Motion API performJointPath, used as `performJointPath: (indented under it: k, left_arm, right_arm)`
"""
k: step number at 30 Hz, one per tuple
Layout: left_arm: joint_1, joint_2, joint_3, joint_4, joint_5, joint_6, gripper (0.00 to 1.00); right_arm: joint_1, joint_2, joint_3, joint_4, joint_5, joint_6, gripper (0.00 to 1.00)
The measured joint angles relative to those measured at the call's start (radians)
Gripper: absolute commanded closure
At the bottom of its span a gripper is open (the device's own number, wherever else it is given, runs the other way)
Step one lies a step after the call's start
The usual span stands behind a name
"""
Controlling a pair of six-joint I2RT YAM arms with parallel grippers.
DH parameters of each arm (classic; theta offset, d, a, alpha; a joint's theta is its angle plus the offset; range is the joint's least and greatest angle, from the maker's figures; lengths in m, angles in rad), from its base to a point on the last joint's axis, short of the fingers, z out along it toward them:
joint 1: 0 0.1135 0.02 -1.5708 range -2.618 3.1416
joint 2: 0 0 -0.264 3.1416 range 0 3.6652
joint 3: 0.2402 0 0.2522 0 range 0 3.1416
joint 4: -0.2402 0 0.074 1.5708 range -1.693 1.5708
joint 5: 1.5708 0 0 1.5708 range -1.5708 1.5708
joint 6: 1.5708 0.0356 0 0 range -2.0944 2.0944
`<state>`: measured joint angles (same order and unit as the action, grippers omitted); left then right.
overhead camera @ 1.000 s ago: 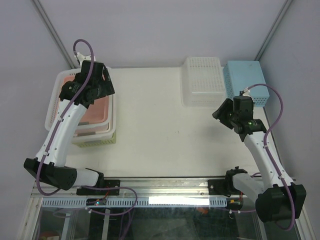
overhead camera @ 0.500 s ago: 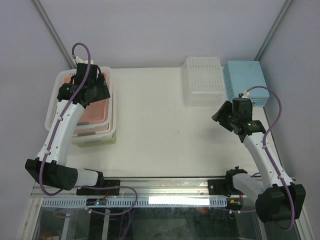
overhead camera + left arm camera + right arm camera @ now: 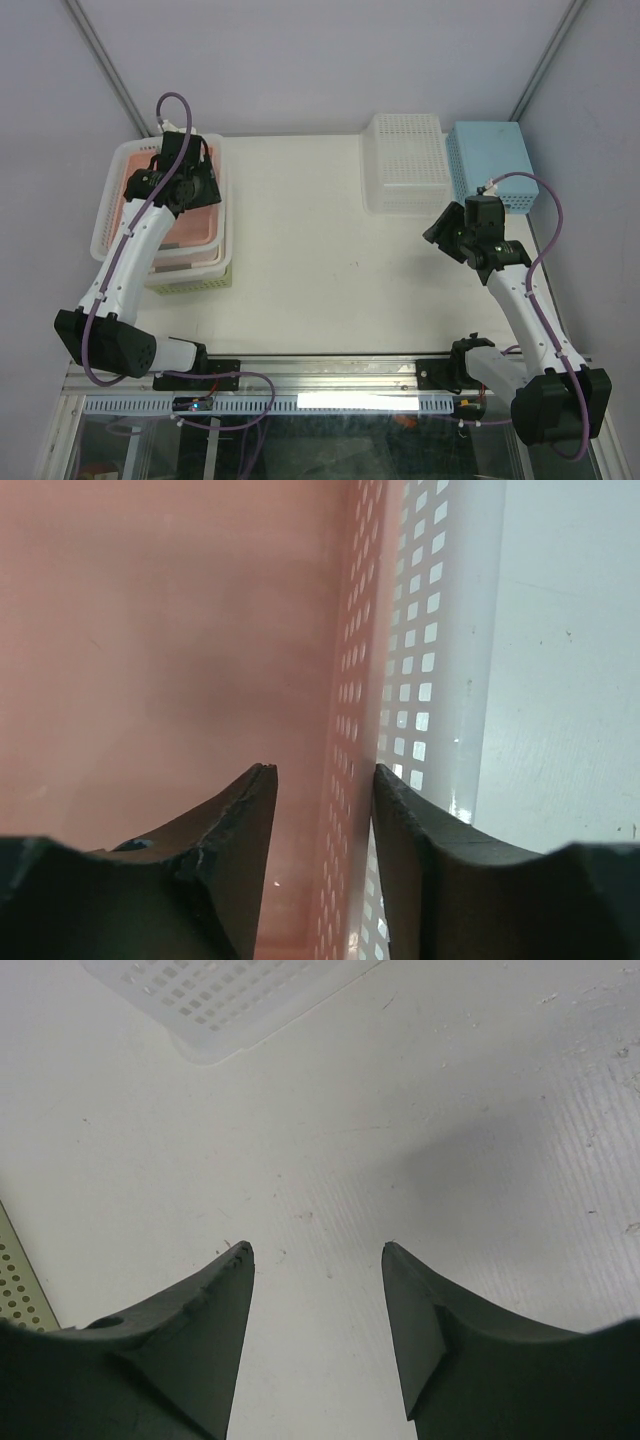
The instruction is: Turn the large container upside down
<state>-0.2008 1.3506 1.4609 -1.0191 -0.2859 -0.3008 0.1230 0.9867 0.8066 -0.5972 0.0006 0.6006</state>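
Note:
The large container [image 3: 107, 205] is a white perforated basket with a flared rim at the table's left. It sits upright on a stack, with a pink basket [image 3: 190, 225] nested inside it. My left gripper [image 3: 198, 172] hovers over its right wall near the middle, open. In the left wrist view the pink wall [image 3: 345, 680] runs between the fingers and the white wall [image 3: 440, 630] lies just by the right finger [image 3: 400, 840]. My right gripper [image 3: 441, 226] is open and empty over bare table [image 3: 330, 1160].
A yellow-green perforated basket [image 3: 190, 280] sits under the left stack. A smaller white perforated basket [image 3: 405, 160] lies upside down at the back, its corner also in the right wrist view [image 3: 215, 1000]. A light blue basket [image 3: 490, 160] stands beside it at the right.
My left gripper has moved down over the basket's right wall. The right arm has barely moved.

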Motion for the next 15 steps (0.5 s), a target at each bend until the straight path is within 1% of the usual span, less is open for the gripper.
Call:
performJointPath:
  k: [2,6,9,10,15]
  left_arm:
    - [0.000,0.000,-0.004,0.010,0.003,0.001,0.65]
    - [-0.001,0.000,-0.005,0.019,0.026,0.005,0.86]
    - [-0.001,0.002,0.002,0.022,0.039,0.010,0.98]
    - [-0.001,0.003,0.011,0.018,0.038,0.015,1.00]
    - [0.000,0.004,0.095,0.001,0.035,0.037,1.00]
  right_arm:
    - [0.000,0.000,0.000,0.000,-0.001,0.000,0.43]
    - [0.000,0.000,0.000,0.000,-0.002,0.002,0.43]
    - [0.000,0.000,0.000,0.000,-0.002,0.004,0.43]
    - [0.000,0.000,0.000,0.000,-0.002,0.005,0.43]
    - [0.002,-0.005,0.000,-0.002,-0.002,0.010,0.43]
